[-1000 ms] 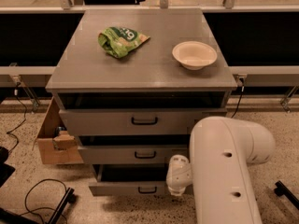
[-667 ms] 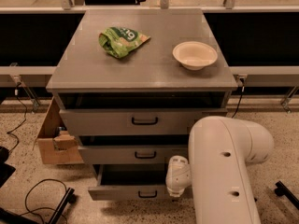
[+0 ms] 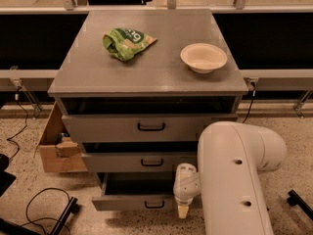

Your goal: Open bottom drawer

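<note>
The grey cabinet (image 3: 146, 77) has three drawers. The bottom drawer (image 3: 127, 202), the lowest and narrowest front, stands pulled out toward me, with a dark gap showing behind its front panel. Its small black loop handle (image 3: 154, 204) is in view. My gripper (image 3: 183, 210) hangs at the end of the big white arm (image 3: 234, 180), just right of that handle at the right end of the drawer front. The middle drawer (image 3: 142, 162) and the top drawer (image 3: 146, 127) also stand a little way out.
A green chip bag (image 3: 126, 42) and a white bowl (image 3: 203, 58) lie on the cabinet top. An open cardboard box (image 3: 58, 148) stands on the floor at the cabinet's left. Black cables (image 3: 44, 204) lie at lower left. A black bar (image 3: 299, 202) lies at lower right.
The bottom drawer front has slid a little further out toward me. The gripper and arm stay at about the same spot.
</note>
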Action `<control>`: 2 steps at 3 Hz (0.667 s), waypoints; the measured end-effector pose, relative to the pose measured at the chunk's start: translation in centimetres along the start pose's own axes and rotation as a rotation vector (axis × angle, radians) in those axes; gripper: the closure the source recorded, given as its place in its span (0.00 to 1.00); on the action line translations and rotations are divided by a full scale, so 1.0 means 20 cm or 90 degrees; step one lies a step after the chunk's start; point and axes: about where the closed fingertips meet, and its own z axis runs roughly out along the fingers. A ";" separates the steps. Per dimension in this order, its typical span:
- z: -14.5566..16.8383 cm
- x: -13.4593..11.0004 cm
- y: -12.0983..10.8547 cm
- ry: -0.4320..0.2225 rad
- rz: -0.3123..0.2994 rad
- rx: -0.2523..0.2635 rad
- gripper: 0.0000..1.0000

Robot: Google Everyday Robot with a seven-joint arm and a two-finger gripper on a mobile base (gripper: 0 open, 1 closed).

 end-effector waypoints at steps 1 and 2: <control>-0.13 -0.03 -0.02 0.021 -0.016 0.022 0.00; -0.16 -0.02 -0.02 0.033 -0.014 0.029 0.00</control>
